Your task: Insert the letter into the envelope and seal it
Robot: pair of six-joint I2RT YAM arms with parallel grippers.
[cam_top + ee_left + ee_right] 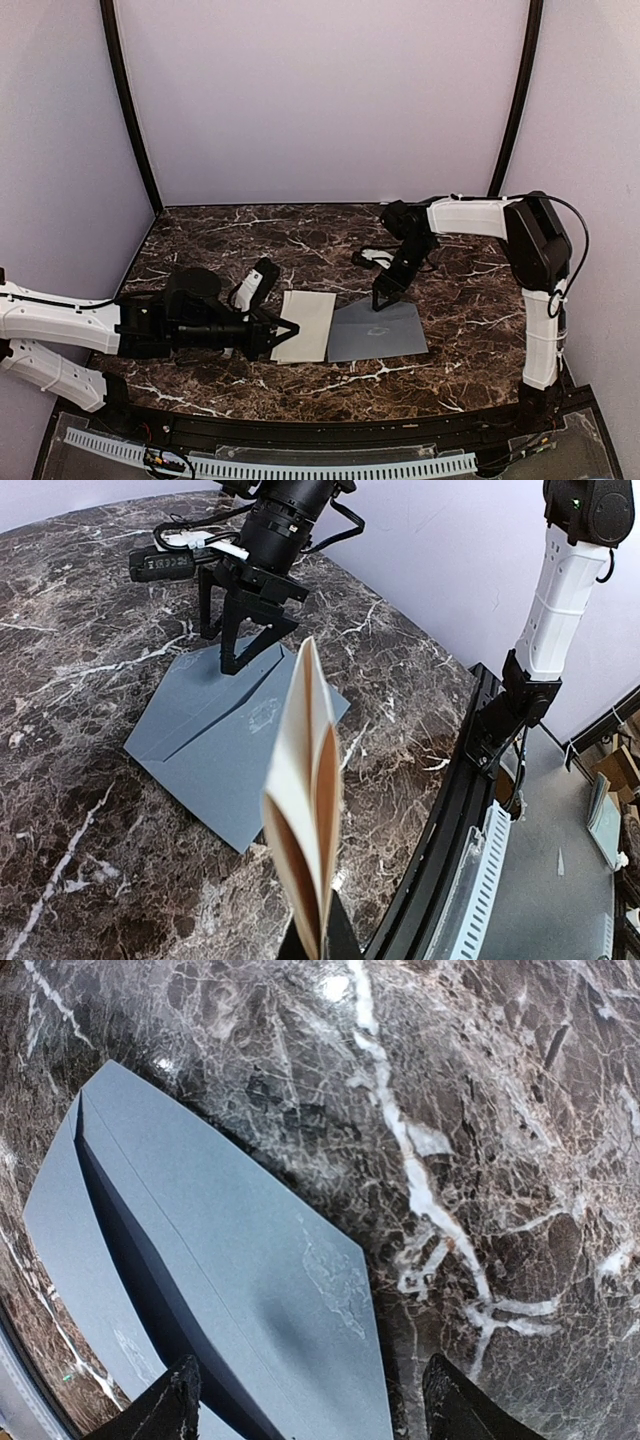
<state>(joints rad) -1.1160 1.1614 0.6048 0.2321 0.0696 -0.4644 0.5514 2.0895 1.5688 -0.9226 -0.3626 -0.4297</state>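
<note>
The cream-white letter [308,325] is held bent above the table in my left gripper [285,328], just left of the grey-blue envelope [378,330]. In the left wrist view the letter [305,780] stands up folded, its lower edge pinched in the shut left gripper [318,935], with the envelope [215,740] beyond it. My right gripper [385,295] is open and empty over the envelope's far edge. In the right wrist view its fingertips [165,1410] straddle the envelope's triangular flap [300,1290], which is slightly raised and has a dried glue patch.
A small white-and-black camera mount sits on the left arm. Black cables [370,257] trail by the right gripper. The table's front rail [450,810] runs in front of the letter.
</note>
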